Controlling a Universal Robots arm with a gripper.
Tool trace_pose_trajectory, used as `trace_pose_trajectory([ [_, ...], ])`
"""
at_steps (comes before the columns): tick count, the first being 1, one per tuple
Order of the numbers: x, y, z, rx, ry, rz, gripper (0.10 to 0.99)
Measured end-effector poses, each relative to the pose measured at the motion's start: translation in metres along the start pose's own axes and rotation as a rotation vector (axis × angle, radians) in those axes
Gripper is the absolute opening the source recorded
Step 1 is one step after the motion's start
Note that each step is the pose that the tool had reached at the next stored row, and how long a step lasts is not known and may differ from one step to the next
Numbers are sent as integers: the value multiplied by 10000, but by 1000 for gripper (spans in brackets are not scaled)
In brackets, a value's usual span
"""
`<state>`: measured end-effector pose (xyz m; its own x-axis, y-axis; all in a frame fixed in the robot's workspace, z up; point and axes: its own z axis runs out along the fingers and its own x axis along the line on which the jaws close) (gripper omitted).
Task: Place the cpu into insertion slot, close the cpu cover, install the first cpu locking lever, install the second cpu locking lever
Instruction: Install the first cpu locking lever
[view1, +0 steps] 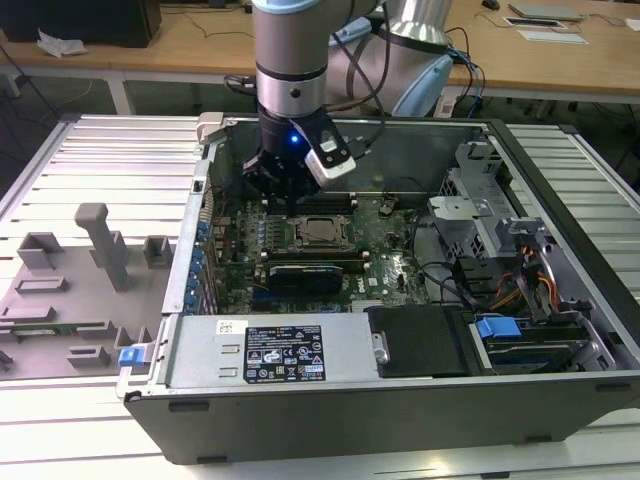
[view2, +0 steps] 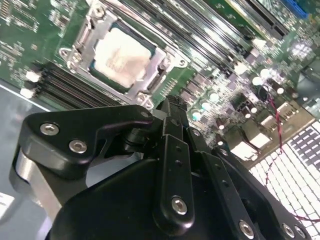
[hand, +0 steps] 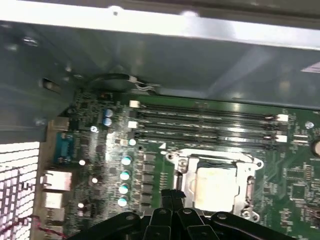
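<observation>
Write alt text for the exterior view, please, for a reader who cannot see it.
A robot arm holds its tool inside an open computer case, above the green motherboard, near the seated cpu framed by its silvery cpu cover.

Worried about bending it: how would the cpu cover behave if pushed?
Likely stiff but bendable: the cpu cover looks like thin metal framing the cpu. Its shiny surface may be slippery. Lying flat, it shouldn't tip.
</observation>
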<state>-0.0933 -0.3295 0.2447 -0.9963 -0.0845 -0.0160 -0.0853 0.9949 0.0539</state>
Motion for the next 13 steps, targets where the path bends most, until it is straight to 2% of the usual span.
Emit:
trace_pose_trajectory([
  [2,57,16,0,5,-54,-6,106],
  [5,113,36,-1,-17,-215,-12,106],
  [7,138,41,-1,-126,-351,-17,106],
  [10,186,46,-1,-386,-575,-21,106],
  [13,200,49,-1,-400,-593,-22,106],
])
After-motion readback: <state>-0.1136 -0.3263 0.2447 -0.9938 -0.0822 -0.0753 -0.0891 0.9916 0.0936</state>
